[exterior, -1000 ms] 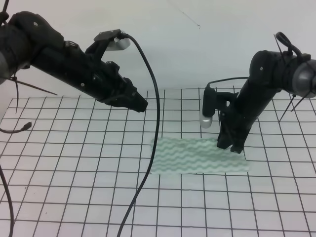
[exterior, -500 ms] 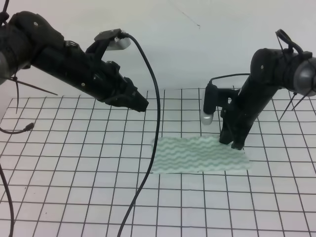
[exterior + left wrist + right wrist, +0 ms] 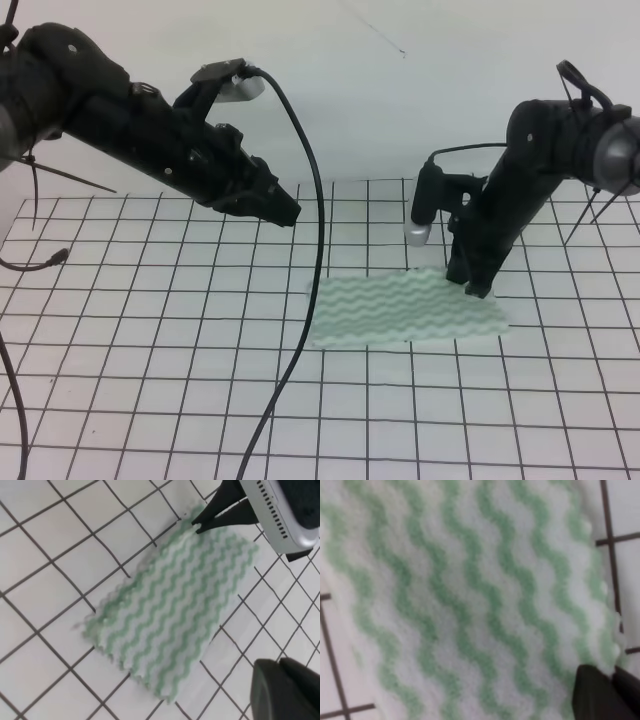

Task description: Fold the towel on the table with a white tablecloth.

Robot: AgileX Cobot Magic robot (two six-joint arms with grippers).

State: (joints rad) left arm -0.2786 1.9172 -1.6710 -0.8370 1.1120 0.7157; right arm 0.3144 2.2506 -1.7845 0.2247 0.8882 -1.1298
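1. Where the scene is widest, the table with a white tablecloth [image 3: 140,380] fills the lower part of the high view, its cloth ruled with thin black grid lines.
2. Above its left half hangs the left arm [image 3: 130,130], long and black, slanting down toward the middle, with a black cable [image 3: 310,250] looping from it down to the front edge.
3. At the right, the right arm [image 3: 530,180] bends down steeply to the table.
4. Lying flat right of centre is the towel [image 3: 400,310], whitish with pale green wavy stripes, a rectangle with its long side across the view.
5. At the towel's far right corner, the right gripper [image 3: 478,288] has its dark fingers closed together, pinching the cloth's edge.
6. Clear of the towel, the left gripper [image 3: 285,210] hangs above the table; I cannot tell how far its fingers are apart.
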